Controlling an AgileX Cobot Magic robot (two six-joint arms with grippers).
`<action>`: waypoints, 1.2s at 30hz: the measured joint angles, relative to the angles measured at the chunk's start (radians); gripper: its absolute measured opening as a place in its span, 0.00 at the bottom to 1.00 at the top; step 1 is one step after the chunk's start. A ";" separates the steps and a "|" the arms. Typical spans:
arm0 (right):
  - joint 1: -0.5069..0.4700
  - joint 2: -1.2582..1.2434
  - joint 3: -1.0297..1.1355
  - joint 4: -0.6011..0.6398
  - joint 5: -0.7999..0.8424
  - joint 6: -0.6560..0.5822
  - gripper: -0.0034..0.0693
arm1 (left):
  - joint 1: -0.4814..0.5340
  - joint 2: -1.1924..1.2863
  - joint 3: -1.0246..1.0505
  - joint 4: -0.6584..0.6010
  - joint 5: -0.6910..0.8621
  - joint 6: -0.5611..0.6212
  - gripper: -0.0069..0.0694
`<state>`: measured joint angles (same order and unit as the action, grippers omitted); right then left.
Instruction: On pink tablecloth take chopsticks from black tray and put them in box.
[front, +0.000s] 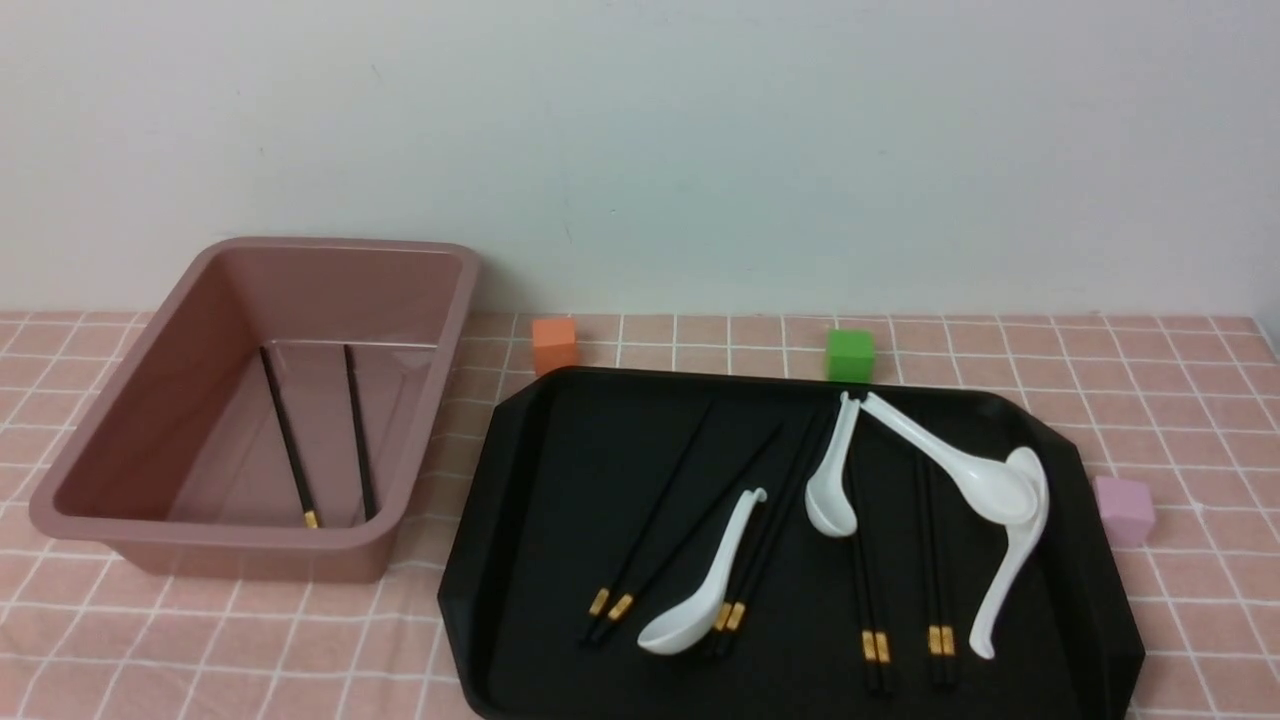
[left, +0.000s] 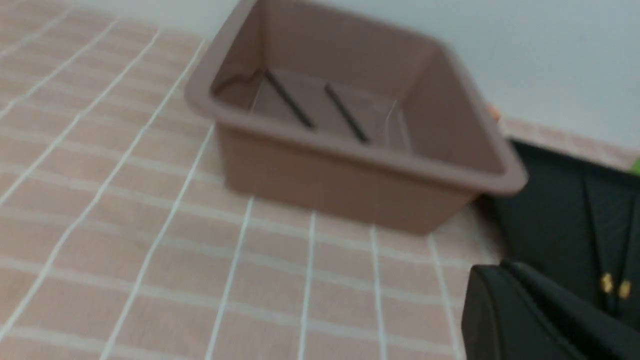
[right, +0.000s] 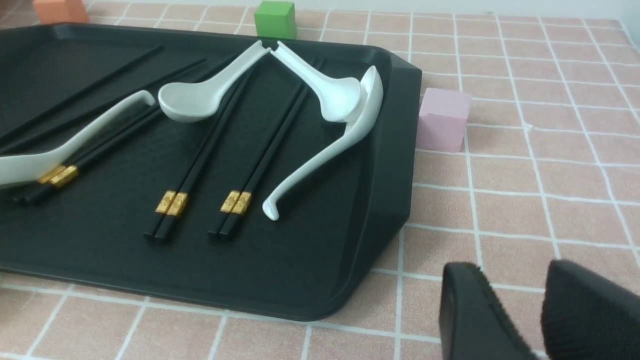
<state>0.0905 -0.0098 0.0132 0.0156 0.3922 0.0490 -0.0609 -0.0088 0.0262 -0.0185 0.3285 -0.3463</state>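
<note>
The box stands at the left on the pink tablecloth, with two chopsticks lying inside. The black tray at the right holds several chopsticks, some in pairs, mixed with white spoons. No arm shows in the front view. My left gripper is shut and empty, well above the cloth in front of the box and the tray. My right gripper is open and empty over the cloth just off the tray's near right corner.
An orange cube and a green cube sit behind the tray. A pale pink cube sits off its right side. A white wall stands close behind the table. One spoon lies across a chopstick pair.
</note>
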 joint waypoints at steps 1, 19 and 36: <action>0.000 0.000 0.000 0.000 0.000 0.000 0.38 | 0.006 0.000 0.003 -0.001 0.038 0.000 0.07; 0.000 0.000 0.000 0.000 0.000 0.000 0.38 | 0.008 -0.001 0.004 -0.001 0.062 0.001 0.07; 0.000 0.000 0.000 0.000 0.000 0.000 0.38 | 0.011 -0.001 0.004 0.000 0.062 0.001 0.08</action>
<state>0.0905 -0.0098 0.0132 0.0156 0.3922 0.0490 -0.0503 -0.0098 0.0307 -0.0187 0.3910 -0.3455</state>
